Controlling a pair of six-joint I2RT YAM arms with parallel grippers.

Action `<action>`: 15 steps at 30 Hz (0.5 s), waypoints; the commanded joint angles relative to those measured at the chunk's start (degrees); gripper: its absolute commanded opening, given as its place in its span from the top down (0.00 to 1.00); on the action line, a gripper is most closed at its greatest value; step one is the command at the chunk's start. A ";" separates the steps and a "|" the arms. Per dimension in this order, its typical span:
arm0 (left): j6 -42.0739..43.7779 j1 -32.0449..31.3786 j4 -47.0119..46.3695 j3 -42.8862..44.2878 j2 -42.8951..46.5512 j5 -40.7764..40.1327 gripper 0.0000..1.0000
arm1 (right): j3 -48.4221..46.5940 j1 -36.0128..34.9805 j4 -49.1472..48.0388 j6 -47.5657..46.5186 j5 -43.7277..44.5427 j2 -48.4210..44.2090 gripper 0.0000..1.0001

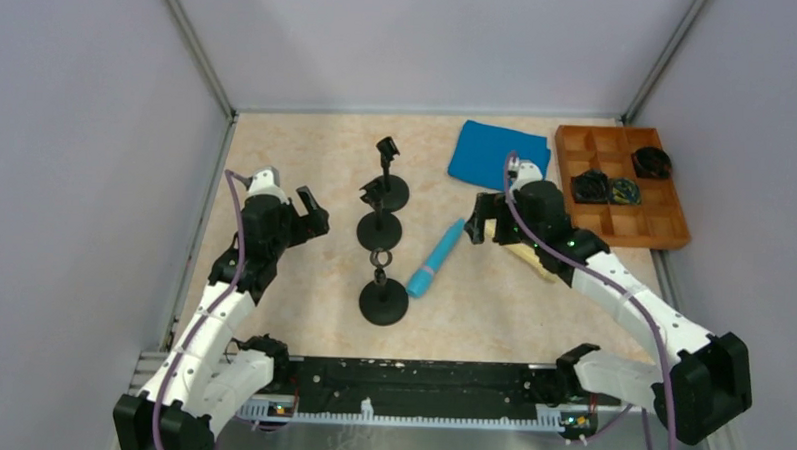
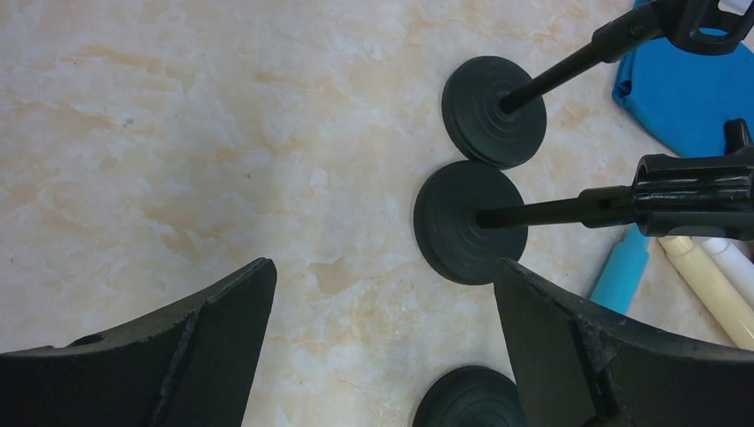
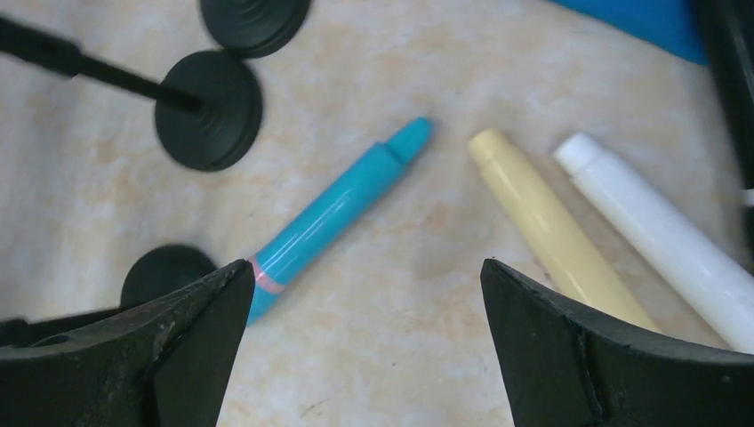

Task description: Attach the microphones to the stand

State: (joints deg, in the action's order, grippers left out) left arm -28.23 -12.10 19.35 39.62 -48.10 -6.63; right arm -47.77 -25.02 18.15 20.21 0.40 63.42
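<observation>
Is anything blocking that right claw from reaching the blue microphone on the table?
Nothing visible does. The right gripper hangs open over the light blue microphone, which lies uncovered on the table. The cream microphone lies beside it, apart.

This looks like a robot lab, a small test booth and not a home. The table point(image 1: 307, 162) has a pale, stone-look top. Plain grey walls point(image 1: 78, 124) stand close around the table on three sides, with bare metal posts point(image 1: 196, 43) at its far corners. A black rail point(image 1: 419, 379) runs along the table's near edge. A white left arm point(image 1: 216, 309) and right arm point(image 1: 622, 288) trailing purple cables point(image 1: 237, 204) rise from that edge.
</observation>
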 commanded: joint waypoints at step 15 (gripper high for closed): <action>1.91 0.14 -5.13 -0.59 1.39 5.49 0.02 | 30.32 -31.99 -49.02 -9.56 -5.23 -13.22 0.08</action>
State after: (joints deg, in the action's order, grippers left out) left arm -26.83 -12.10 18.41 39.62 -48.10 -3.68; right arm -22.35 -51.11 -11.29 14.66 -8.49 52.31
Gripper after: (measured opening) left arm 0.986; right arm 0.924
